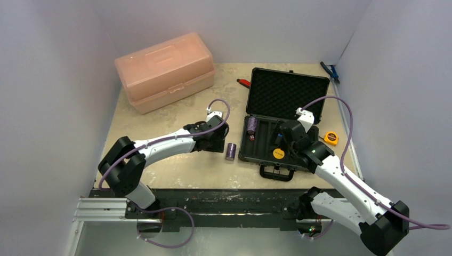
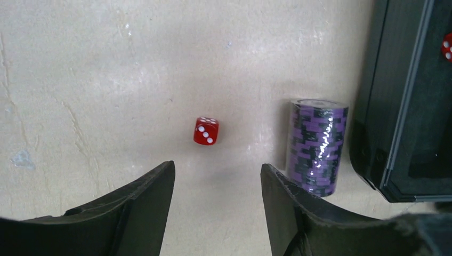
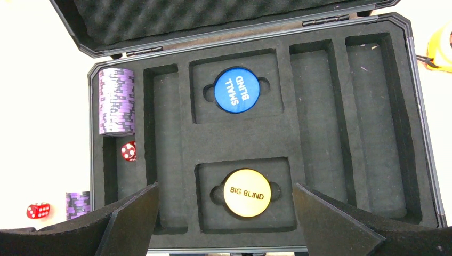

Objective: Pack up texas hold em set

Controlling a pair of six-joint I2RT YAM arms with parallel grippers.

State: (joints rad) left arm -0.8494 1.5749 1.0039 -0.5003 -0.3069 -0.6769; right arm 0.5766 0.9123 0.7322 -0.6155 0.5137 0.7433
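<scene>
My left jaws, partly open and empty, hover by the red die (image 2: 206, 130) just left of the case (image 2: 394, 106), my right jaws wide above its foam, and a skewed pinch could flick the die away or topple the chip stack (image 2: 317, 146) beside it.

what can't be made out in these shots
- Top view: the loose die is hidden under the left gripper; both arms' jaws are hidden under their wrists.
- Left wrist view: the case and the die inside it are cut off by the right edge.
- Right wrist view: the tape measure is cut by the right edge; the case's near corners sit behind the jaws.
</scene>
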